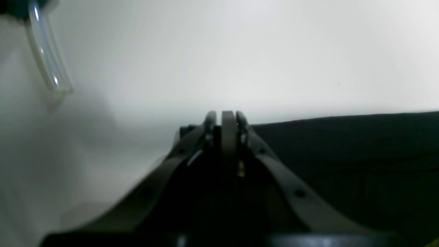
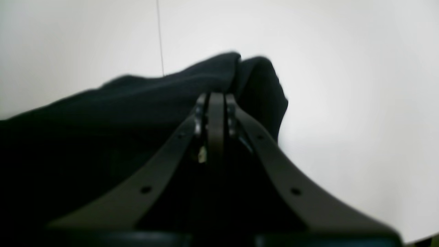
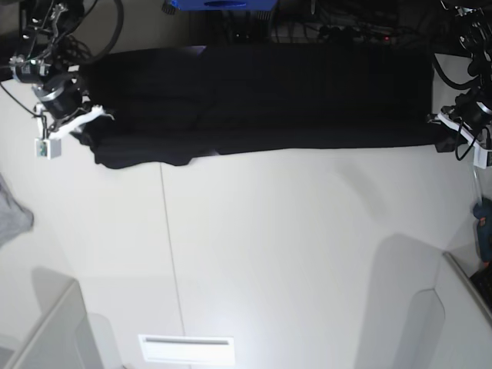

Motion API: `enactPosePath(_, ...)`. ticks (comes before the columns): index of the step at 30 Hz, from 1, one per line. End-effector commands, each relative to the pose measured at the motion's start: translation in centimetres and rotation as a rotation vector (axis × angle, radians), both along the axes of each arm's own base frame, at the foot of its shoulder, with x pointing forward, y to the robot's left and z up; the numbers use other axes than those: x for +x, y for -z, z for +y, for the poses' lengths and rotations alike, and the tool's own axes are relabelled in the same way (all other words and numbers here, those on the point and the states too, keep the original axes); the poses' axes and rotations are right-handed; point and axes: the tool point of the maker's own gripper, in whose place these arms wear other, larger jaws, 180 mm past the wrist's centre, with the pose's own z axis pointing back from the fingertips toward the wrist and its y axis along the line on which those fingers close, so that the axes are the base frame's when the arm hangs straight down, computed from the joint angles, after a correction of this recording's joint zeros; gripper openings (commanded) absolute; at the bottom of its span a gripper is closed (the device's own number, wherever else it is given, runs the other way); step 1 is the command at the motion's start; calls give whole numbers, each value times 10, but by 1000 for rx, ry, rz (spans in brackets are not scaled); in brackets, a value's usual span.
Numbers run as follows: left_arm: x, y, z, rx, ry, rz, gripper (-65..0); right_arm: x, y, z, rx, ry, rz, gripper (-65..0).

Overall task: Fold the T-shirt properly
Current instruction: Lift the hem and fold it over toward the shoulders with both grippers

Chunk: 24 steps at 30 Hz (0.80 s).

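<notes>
Left hand is clenched, fingers pressed together w/ no gap, sitting right at the edge of the T-shirt. In the left wrist view the black cloth runs off to the right of the fingertips, white tabletop beyond; can't tell for sure if cloth is pinched between the fingers, view too blurry. In the base view this hand sits at the shirt's far right end, touching the corner.

Right hand also clenched. Right wrist view shows bunched black fabric rising just past and around the fingertips, so it looks to be gripping the shirt edge. In the base view it sits at the shirt's left end.

T-shirt lies spread as a wide black band across the far part of the tabletop, stretched btwn both hands, near edge roughly straight, w/ a lower bulge toward the left end. Plain black side up, no print visible.

Thin seam line runs front-to-back in the tabletop, left of centre. Small grey cloth at the left border, well apart from the shirt. Clear tube shows top left in the left wrist view.
</notes>
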Motion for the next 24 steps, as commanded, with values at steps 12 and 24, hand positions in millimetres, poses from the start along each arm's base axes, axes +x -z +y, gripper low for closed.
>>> enactPosePath(12,-9,-3,-2,34,70,1,-650,-19,2,-7,-19,9,16,-650)
enactPosePath(24,-16,1,-2,34,72,22,-650,-36,-6,-12,90,66,-1,-650)
